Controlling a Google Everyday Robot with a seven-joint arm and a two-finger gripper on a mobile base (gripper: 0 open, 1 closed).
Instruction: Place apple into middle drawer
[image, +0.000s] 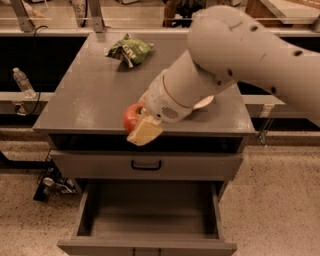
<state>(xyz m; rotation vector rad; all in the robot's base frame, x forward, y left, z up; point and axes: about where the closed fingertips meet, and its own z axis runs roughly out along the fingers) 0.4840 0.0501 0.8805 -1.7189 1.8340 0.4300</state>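
Observation:
The red apple (131, 116) with yellowish patches is held in my gripper (140, 125), shut on it, with a pale yellow finger (145, 133) below it. The apple hangs over the front edge of the grey cabinet top (85, 105), left of centre. The middle drawer (150, 212) is pulled out below, its deep grey tray interior showing with nothing in it. The gripper and apple are above and behind the drawer's opening. My large white arm (240, 55) reaches in from the upper right.
A flat grey drawer front with a black bar handle (146, 165) sits shut above the pulled-out drawer. A green snack bag (129, 50) lies at the back of the top. A white bowl (205, 103) is mostly hidden behind the arm. A water bottle (24, 82) stands at left.

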